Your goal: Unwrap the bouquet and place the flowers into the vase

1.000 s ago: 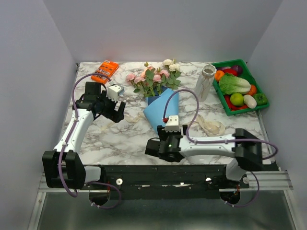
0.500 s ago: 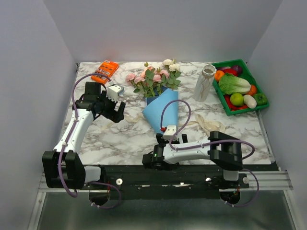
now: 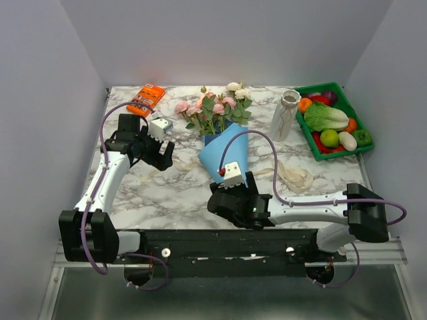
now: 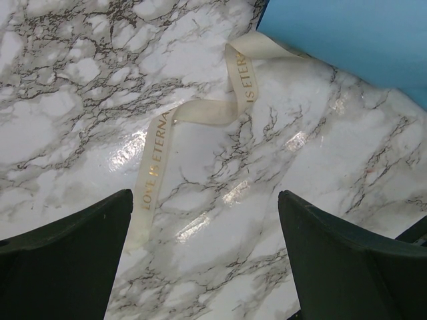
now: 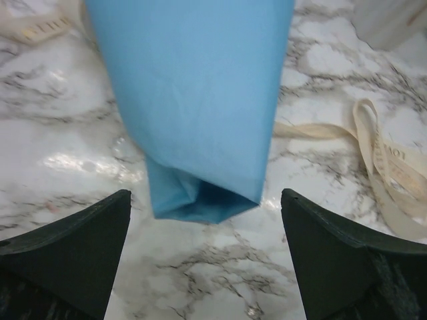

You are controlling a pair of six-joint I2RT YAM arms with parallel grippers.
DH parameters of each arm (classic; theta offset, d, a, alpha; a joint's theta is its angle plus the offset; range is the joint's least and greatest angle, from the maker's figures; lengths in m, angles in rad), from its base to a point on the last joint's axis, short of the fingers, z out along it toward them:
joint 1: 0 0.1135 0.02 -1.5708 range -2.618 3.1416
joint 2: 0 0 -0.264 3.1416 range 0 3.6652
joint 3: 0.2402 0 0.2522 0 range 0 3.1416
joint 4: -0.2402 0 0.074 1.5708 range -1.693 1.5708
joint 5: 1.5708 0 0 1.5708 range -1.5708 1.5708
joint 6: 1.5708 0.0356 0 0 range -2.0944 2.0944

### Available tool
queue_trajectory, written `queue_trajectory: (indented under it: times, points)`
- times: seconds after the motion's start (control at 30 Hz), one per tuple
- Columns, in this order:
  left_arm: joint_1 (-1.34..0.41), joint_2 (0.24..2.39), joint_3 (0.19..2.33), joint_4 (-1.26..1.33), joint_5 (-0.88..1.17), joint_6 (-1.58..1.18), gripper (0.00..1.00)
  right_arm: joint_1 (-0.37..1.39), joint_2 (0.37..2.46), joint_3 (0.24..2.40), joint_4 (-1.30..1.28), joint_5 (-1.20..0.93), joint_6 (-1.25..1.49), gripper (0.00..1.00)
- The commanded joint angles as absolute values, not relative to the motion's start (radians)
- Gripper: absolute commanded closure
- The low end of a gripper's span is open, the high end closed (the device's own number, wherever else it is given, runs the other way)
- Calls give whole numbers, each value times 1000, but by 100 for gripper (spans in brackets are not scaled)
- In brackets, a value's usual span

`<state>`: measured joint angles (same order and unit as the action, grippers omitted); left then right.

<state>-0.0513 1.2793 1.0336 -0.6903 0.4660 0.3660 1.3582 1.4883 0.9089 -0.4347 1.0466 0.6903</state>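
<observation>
Evidently lined up for pulling it off, the wide-open right gripper (image 5: 207, 247) faces the blue paper cone (image 5: 193, 100) tip-on; the left gripper (image 4: 203, 260) gapes likewise.

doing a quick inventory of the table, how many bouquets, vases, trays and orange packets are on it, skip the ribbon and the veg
bouquet: 1
vase: 1
green tray: 1
orange packet: 1
total: 4
</observation>
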Motion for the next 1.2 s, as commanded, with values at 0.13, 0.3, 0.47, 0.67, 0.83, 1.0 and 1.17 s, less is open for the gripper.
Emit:
queue_trajectory:
  times: [0.13,0.3,0.47,0.67,0.83,1.0,1.17]
  points:
    - [-38,1253,1039,-695,492,374,1,1339,1525,923,-275,943,387,0]
    - [-34,1253,1045,-710,502,390,1,1339,1465,871,-293,923,246,0]
    - [-32,1262,1042,-703,514,385,1,1322,1492,877,-317,890,120,0]
    - [-32,1262,1034,-699,514,382,1,1279,1540,894,-259,847,10,0]
    - [-29,1262,1035,-699,512,384,1,1220,1592,905,-203,848,-70,0]
    - [-28,1264,1026,-695,515,382,1,1203,1626,913,-74,883,-156,0]
    - [-28,1269,1017,-690,517,383,1,1203,1644,916,99,927,-222,3]
